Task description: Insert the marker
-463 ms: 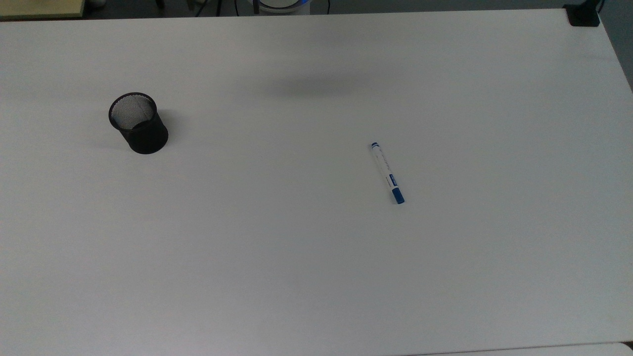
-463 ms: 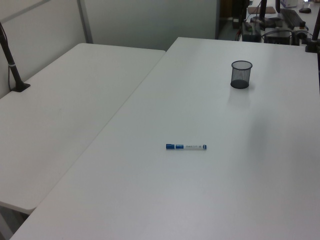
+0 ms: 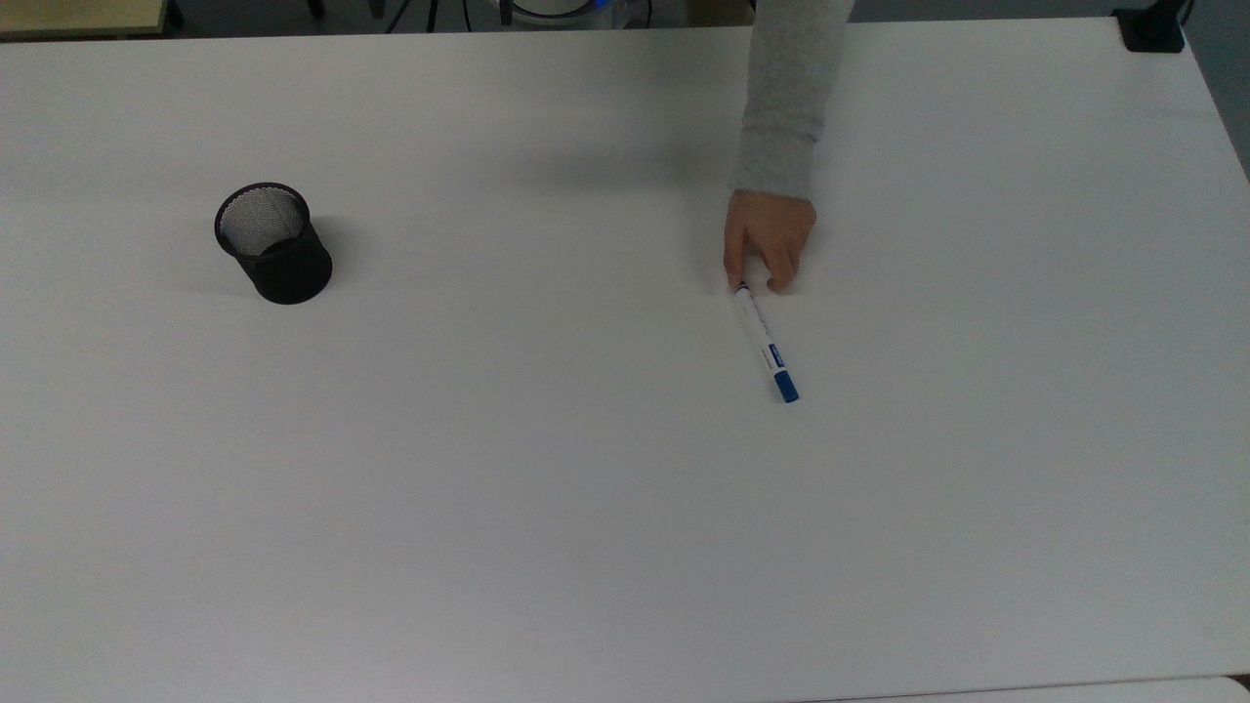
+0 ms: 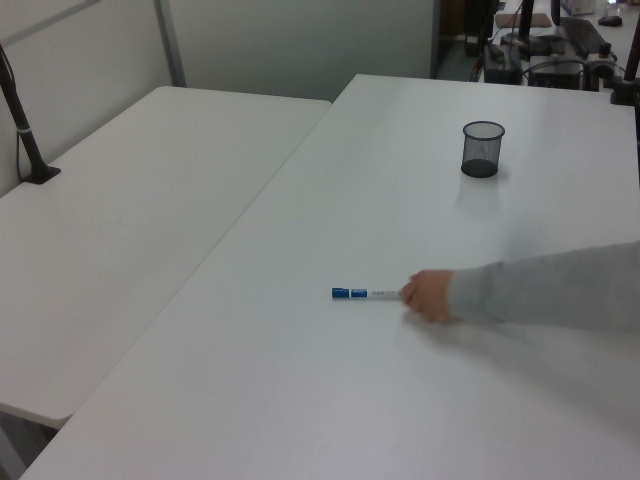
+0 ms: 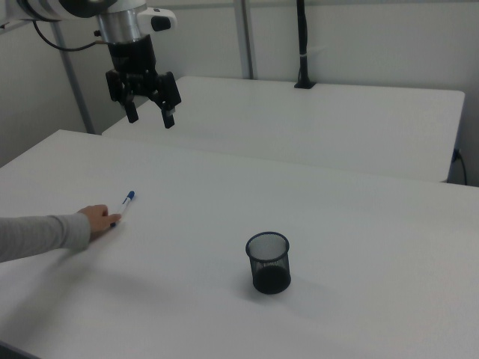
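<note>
Pickup not begun: a person's hand (image 3: 769, 246) touches the marker (image 3: 767, 345), pincer (image 5: 149, 116) wide above; mesh cup (image 3: 272, 242) at nine o'clock awaits.

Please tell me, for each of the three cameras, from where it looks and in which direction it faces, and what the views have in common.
Top view: high above, looking down on the white table; a grey sleeve and hand reach in from the upper edge.
Left view: raised, beyond the marker's end, looking along the table toward the mesh cup; the arm enters from the left view's right.
Right view: raised, nearer the cup, facing the other way; the claw hangs open above.
Shared: all three show hand, marker and cup.
</note>
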You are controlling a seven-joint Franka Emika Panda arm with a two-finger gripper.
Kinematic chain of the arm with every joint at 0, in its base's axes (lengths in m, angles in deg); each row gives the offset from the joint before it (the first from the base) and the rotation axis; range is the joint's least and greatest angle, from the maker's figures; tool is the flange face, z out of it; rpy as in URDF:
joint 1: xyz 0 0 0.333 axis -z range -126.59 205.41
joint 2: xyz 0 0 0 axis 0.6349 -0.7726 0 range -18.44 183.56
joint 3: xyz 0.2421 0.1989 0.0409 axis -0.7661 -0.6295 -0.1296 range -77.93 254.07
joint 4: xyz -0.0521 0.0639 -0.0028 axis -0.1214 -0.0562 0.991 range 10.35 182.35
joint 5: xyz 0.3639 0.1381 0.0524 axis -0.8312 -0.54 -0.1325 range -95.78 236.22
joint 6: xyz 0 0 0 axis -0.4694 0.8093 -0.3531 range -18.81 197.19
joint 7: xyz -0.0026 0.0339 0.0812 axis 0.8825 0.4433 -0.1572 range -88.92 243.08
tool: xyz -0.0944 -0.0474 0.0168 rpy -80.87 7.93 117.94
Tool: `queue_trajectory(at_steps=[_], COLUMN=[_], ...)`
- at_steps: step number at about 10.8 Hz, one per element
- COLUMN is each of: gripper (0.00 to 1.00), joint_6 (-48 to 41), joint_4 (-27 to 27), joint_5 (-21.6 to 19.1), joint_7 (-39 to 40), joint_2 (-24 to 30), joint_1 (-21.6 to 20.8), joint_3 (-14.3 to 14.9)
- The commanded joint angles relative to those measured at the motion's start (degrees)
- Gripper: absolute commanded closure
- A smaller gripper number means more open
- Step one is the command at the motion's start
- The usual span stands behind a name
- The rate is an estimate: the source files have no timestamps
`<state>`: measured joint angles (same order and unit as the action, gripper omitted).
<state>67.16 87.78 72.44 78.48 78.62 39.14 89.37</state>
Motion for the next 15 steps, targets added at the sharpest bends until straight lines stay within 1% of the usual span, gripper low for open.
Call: queue_trajectory(at_steps=[1,8,12,15], gripper=[0.0,0.0,0.0,0.0], joint_6=[0.89,0.98,0.98,2.03], joint_4=[1.19,1.63,1.71,1.54], joint_5=[-0.02,-0.11,-0.28,-0.89], joint_7=[-0.87,-0.43,-0.08,0.1], joint_2=[1.21,1.12,0.86,-0.89], joint_1=[-0.44,0.35,0.09,-0.35], joint_3=[0.19,0.37,0.37,0.19])
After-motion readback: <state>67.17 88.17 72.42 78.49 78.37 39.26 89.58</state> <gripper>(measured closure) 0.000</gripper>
